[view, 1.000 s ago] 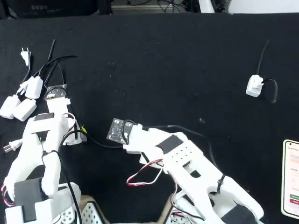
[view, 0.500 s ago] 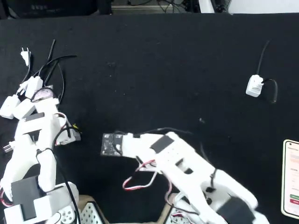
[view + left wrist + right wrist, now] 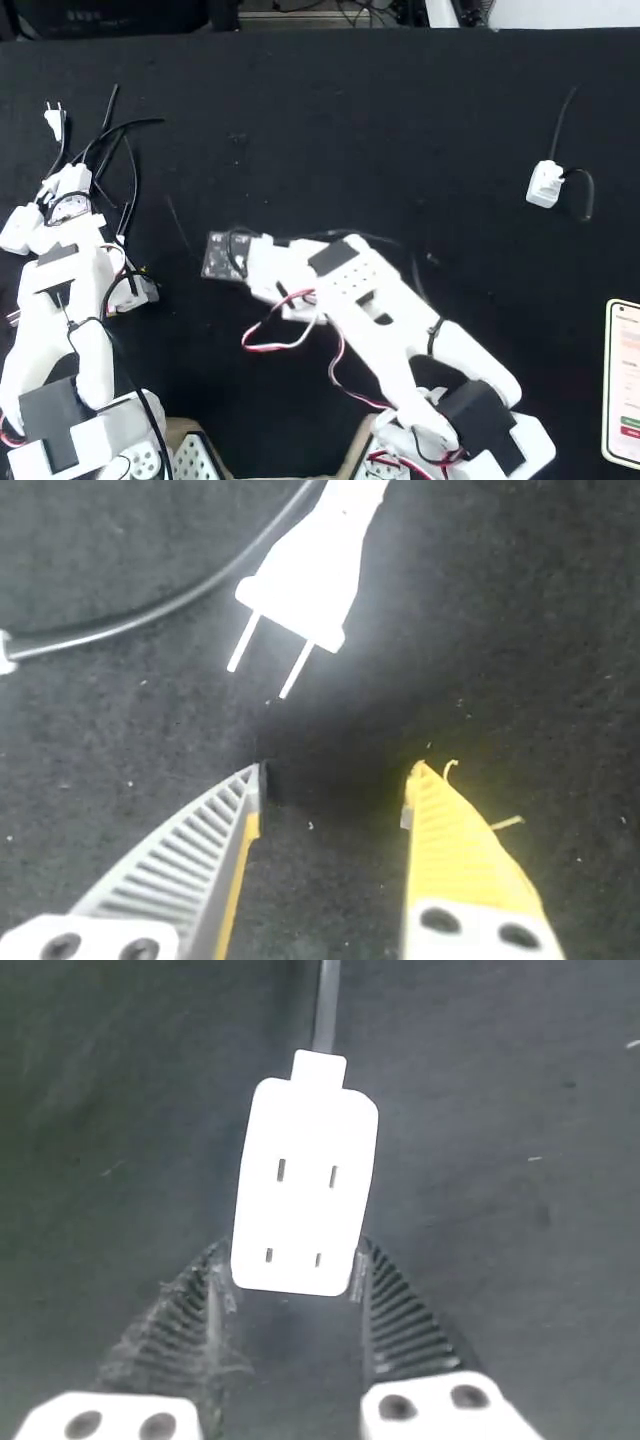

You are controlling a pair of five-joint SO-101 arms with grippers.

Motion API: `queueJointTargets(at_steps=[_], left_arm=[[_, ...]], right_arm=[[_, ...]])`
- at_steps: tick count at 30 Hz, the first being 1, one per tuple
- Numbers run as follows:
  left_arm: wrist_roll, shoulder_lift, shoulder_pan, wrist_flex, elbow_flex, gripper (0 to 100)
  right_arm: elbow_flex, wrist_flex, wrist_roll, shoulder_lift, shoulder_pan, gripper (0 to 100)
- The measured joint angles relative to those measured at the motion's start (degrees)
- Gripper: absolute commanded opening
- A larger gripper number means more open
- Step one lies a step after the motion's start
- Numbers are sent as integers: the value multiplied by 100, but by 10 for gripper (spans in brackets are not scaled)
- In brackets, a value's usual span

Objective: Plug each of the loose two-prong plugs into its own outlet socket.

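Observation:
A white two-prong plug (image 3: 312,575) on a black cord lies on the black cloth, prongs pointing toward my left gripper (image 3: 335,785). That gripper is open just short of the prongs, nothing between its grey and yellow fingers (image 3: 445,830). My right gripper (image 3: 290,1275) is shut on the near end of a white outlet socket (image 3: 305,1180), whose two pairs of slots face the camera. In the high view my left arm (image 3: 60,270) ends at a cluster of white sockets (image 3: 68,182) at the far left. My right arm (image 3: 330,275) reaches toward table centre-left.
Another white plug (image 3: 52,118) lies at the back left among black cords. A white socket with a cord (image 3: 545,184) sits at the far right. A phone (image 3: 625,380) lies at the right edge. The black cloth's middle and back are open.
My right arm swung left and farther from its base, its cord trailing along. My left arm shifted left, toward the cluster of white sockets.

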Motion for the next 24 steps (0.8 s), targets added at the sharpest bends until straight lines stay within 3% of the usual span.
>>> queueJointTargets(at_steps=[8,17,24], left_arm=[[0,0,0,0,0,227],[0,0,0,0,0,227],[0,0,0,0,0,227]], right_arm=[[-519,9,0,738,0,279],[-1363,202,0,1292,369,223],[-1345,1090,0,149,448,223]])
